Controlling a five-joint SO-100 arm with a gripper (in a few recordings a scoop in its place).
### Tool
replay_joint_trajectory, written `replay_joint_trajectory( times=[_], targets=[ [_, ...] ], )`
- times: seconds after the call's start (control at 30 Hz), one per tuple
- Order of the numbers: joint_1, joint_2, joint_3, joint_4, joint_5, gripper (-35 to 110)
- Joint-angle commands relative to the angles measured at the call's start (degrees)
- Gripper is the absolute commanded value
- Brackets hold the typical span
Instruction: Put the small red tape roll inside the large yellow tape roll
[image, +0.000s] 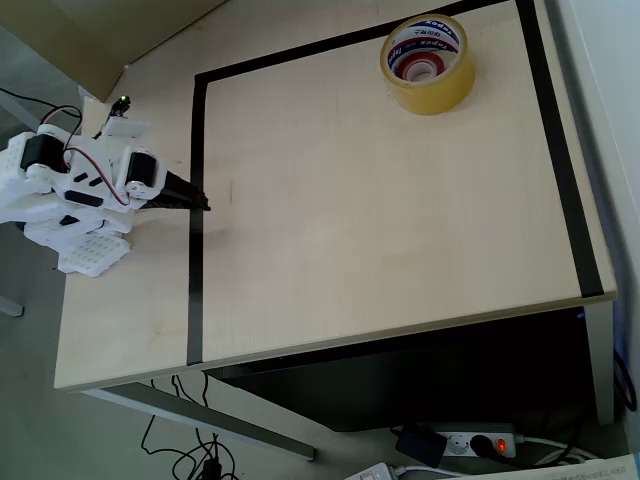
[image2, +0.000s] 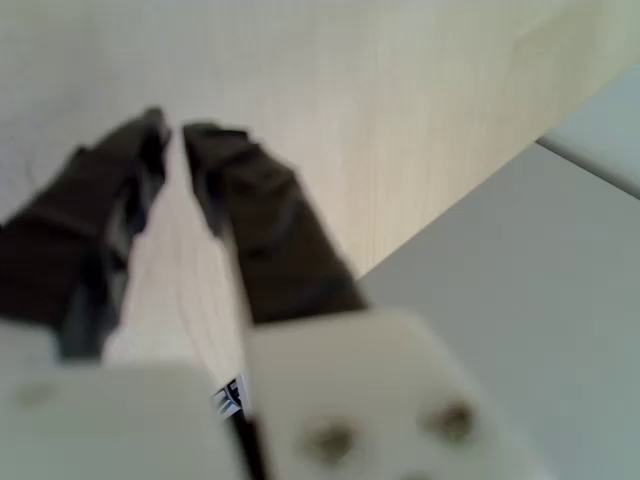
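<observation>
Where black tape (image: 196, 210) borders pale table (image: 380, 230), cables (image: 190, 455) below

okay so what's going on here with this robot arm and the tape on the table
Nothing is being handled right now. The white arm sits at the left edge of the table in the overhead view, its dark gripper nearly closed and holding nothing; the wrist view shows the fingertips almost together over bare wood. The small red tape roll already lies inside the large yellow tape roll near the far right corner, well away from the arm.
</observation>
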Motion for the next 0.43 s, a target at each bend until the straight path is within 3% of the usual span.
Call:
replay_joint_trajectory(
  times=[0.0, 0.4],
  targets=[
    [0.79, 1.14, 4.13, 5.54, 1.67, 0],
    [-0.09, 1.23, 4.13, 5.54, 2.64, 0]
  ],
)
